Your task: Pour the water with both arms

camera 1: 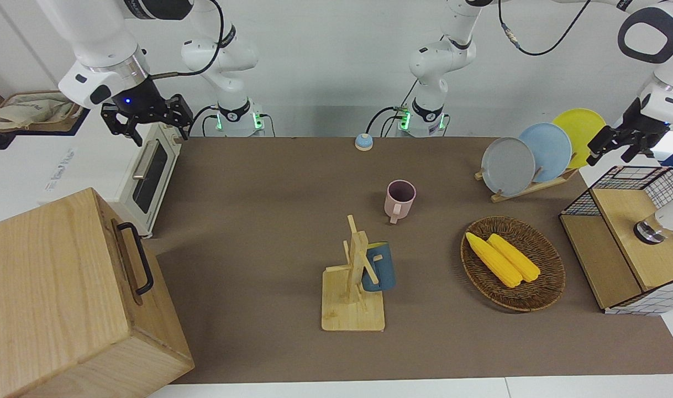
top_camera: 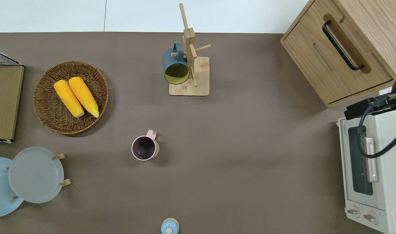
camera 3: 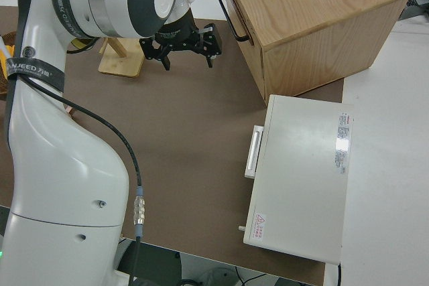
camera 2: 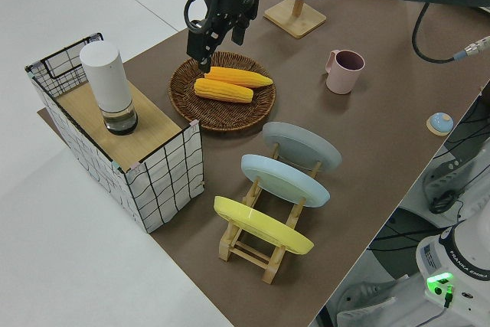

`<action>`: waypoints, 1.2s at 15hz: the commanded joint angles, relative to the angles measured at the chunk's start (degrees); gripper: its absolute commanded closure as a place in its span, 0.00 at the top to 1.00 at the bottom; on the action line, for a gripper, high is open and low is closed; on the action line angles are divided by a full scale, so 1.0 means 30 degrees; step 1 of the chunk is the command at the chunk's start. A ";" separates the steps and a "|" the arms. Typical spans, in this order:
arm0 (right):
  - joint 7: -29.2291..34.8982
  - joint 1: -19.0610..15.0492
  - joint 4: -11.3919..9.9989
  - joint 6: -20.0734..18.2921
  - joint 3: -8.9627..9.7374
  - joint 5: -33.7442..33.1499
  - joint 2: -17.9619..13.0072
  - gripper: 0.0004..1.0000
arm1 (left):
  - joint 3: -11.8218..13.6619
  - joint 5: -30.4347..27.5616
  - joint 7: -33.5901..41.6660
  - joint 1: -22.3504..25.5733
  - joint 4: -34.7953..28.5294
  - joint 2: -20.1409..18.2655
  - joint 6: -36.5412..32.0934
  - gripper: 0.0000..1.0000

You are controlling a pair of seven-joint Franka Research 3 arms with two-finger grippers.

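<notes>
A pink mug [camera 1: 400, 198] [top_camera: 145, 148] stands upright mid-table, handle pointing away from the robots. A blue mug [camera 1: 379, 268] hangs on the wooden mug rack [camera 1: 352, 309]. A white cylindrical bottle [camera 1: 665, 218] [camera 2: 107, 74] stands on the wooden top of the wire basket shelf [camera 1: 624, 276]. My left gripper [camera 1: 610, 157] [camera 2: 220, 51] hangs open and empty in the air at the left arm's end, between the plate rack and the wire shelf in the front view; the overhead view does not show it. My right arm is parked, its gripper [camera 1: 148, 130] [camera 3: 188, 63] open.
A wicker basket [camera 1: 546, 293] holds two corn cobs. The plate rack [camera 1: 527, 188] carries three plates. A toaster oven [top_camera: 368, 162] and a wooden cabinet [camera 1: 66, 298] stand at the right arm's end. A small blue bell [camera 1: 363, 142] sits near the arm bases.
</notes>
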 commanded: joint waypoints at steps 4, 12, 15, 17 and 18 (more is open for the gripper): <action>-0.0235 -0.0081 -0.0451 0.0069 0.0057 0.0262 -0.0393 0.99 | 0.0099 0.0547 -0.2137 -0.2755 -0.1496 -0.2050 -0.1870 1.00; -0.0235 -0.0081 -0.0451 0.0069 0.0057 0.0262 -0.0393 0.99 | 0.0421 0.0458 -0.3458 -0.6891 -0.1295 -0.2289 -0.2869 1.00; -0.0235 -0.0081 -0.0451 0.0069 0.0057 0.0262 -0.0393 0.99 | 0.0479 0.0517 -0.3548 -0.7712 -0.1236 -0.2347 -0.2898 1.00; -0.0235 -0.0081 -0.0451 0.0069 0.0057 0.0262 -0.0393 0.99 | 0.0975 0.0517 -0.3519 -0.8620 -0.1236 -0.2348 -0.2898 1.00; -0.0235 -0.0081 -0.0451 0.0069 0.0057 0.0262 -0.0393 0.99 | 0.1268 0.0517 -0.3518 -0.9147 -0.1236 -0.2348 -0.2898 1.00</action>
